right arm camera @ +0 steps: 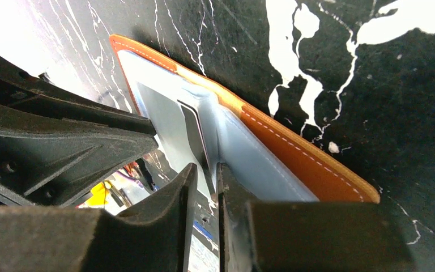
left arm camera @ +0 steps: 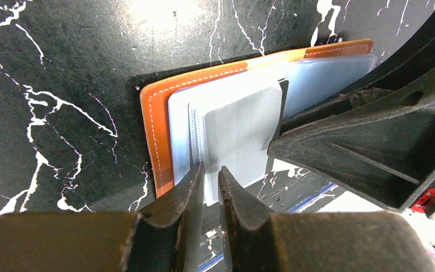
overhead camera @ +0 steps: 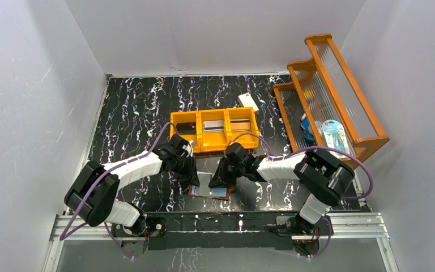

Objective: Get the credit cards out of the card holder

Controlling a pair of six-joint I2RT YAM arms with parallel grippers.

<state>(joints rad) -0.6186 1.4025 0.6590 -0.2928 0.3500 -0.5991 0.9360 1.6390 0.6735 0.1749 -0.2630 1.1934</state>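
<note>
Top external view — card holder [overhead camera: 209, 190] lies open on the worktop [overhead camera: 130, 107] between both arms | left jaws clenched on its floppy pale leaf | right jaws closing on the grey credit card [left arm camera: 241, 136] edge, we judge | card stiff, slick, light — pull straight along the pocket

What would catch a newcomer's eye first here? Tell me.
An open brown wallet lies near the front of the black table, reached from both sides. The left pincer nips its pale inner leaf, the right pincer is closing on the edge of a grey card. Behind them stands an orange tray.
</note>
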